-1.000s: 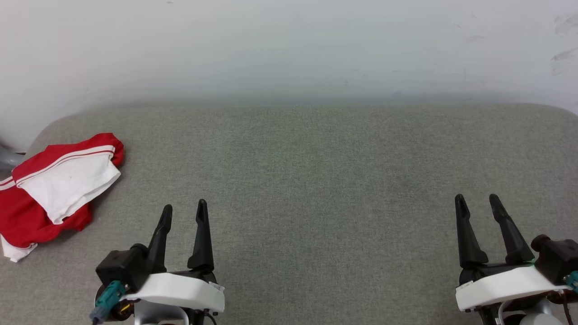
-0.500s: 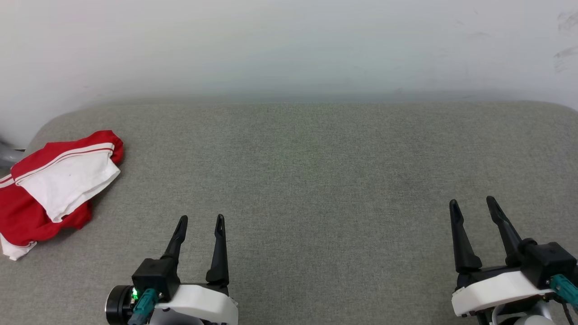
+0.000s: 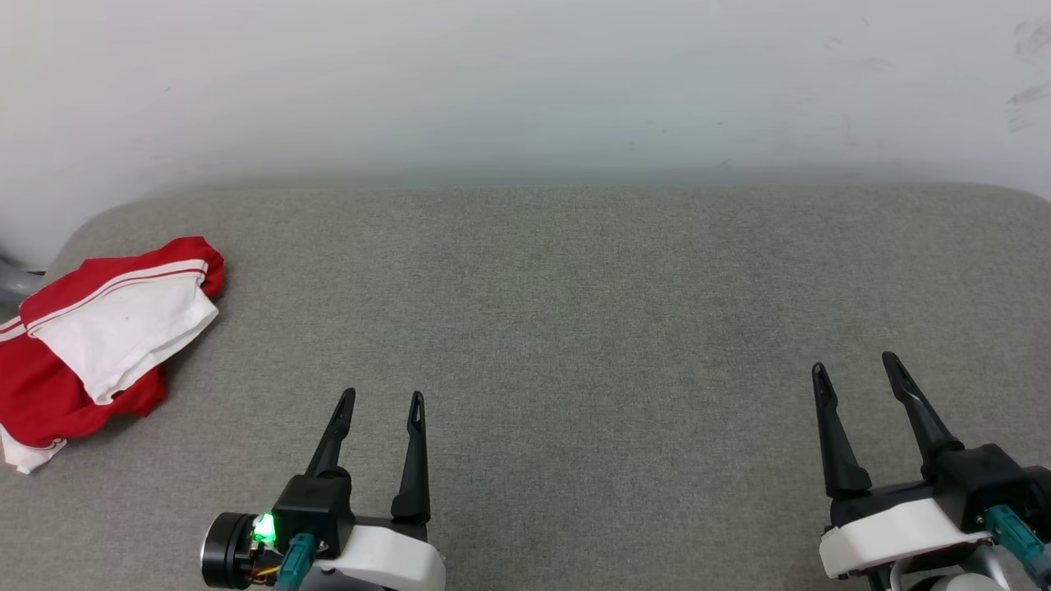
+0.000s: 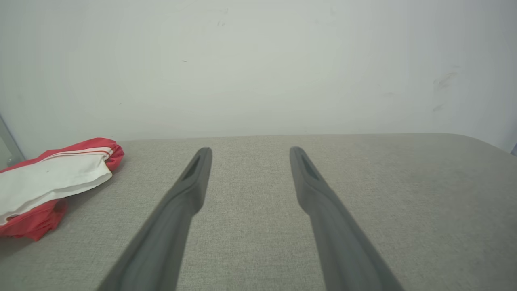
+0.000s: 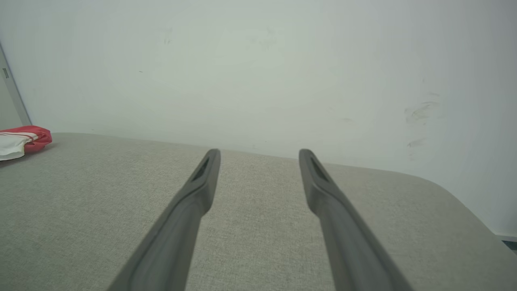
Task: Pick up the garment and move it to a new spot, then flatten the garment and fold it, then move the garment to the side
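The garment (image 3: 90, 336) is a red jersey with a white sleeve and striped trim, lying folded in a loose bundle at the far left of the grey fabric surface (image 3: 558, 312). It also appears at the left of the left wrist view as the garment (image 4: 52, 182), and small and distant as the garment (image 5: 22, 139) in the right wrist view. My left gripper (image 3: 384, 398) hovers high over the surface, well to the right of the bundle, open and empty. Far right, my right gripper (image 3: 854, 365) is open too, holding nothing. Both point toward the back wall.
A white wall (image 3: 525, 82) rises directly behind the grey surface, whose far corners (image 3: 1018, 197) are rounded. A grey object (image 3: 12, 283) pokes in at the left edge behind the jersey. Bare grey fabric spreads between and ahead of the two grippers.
My left gripper has drawn back toward the near edge and shifted right, away from the garment. The right gripper has barely drifted. The garment has not moved.
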Robot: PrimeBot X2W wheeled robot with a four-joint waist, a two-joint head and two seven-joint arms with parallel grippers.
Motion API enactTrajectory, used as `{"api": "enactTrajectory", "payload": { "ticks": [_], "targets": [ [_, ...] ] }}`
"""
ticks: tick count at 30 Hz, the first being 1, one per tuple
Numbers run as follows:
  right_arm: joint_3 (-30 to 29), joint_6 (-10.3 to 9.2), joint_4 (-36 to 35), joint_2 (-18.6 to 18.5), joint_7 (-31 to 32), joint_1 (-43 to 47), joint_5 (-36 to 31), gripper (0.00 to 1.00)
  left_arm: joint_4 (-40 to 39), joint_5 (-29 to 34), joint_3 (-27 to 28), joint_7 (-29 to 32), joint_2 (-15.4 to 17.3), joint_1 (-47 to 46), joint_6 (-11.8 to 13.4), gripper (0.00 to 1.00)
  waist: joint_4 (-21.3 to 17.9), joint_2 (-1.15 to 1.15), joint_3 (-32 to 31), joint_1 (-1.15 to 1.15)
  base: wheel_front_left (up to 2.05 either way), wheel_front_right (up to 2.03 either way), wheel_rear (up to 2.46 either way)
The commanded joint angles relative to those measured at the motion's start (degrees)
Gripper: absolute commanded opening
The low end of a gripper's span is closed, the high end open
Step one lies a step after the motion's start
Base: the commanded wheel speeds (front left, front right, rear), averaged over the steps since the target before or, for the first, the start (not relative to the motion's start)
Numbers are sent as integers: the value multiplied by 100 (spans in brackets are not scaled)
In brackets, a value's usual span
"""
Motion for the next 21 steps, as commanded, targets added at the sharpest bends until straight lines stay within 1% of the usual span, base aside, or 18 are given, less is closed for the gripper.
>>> {"api": "enactTrajectory", "payload": {
  "ticks": [1,4,7,8,12,17,21],
  "targets": [
    [0,-2,-45,4,-40,61,-137,100,-9,86,-19,-56,13,2,-1,100,0,0,-5,0,0,0,0],
    [36,-2,-58,5,-75,86,-115,100,24,148,-7,-82,-15,33,-49,100,-2,0,-6,0,0,0,0],
    [59,-2,43,5,-109,120,407,100,49,233,29,-111,-51,50,-74,100,0,0,-9,0,0,0,0],
    [59,-2,43,5,-109,120,407,100,49,233,29,-111,-51,50,-74,100,0,0,-9,0,0,0,0],
    [87,-3,168,5,-151,103,935,100,77,257,98,-158,-107,101,-169,100,4,0,-11,0,0,0,0],
    [148,-3,268,5,-187,89,979,100,170,326,176,-199,-154,141,-354,100,5,0,-6,0,0,0,0],
    [153,-3,284,6,-183,68,961,100,200,332,228,-198,-182,116,-433,100,18,0,14,0,0,0,0]
  ]
}}
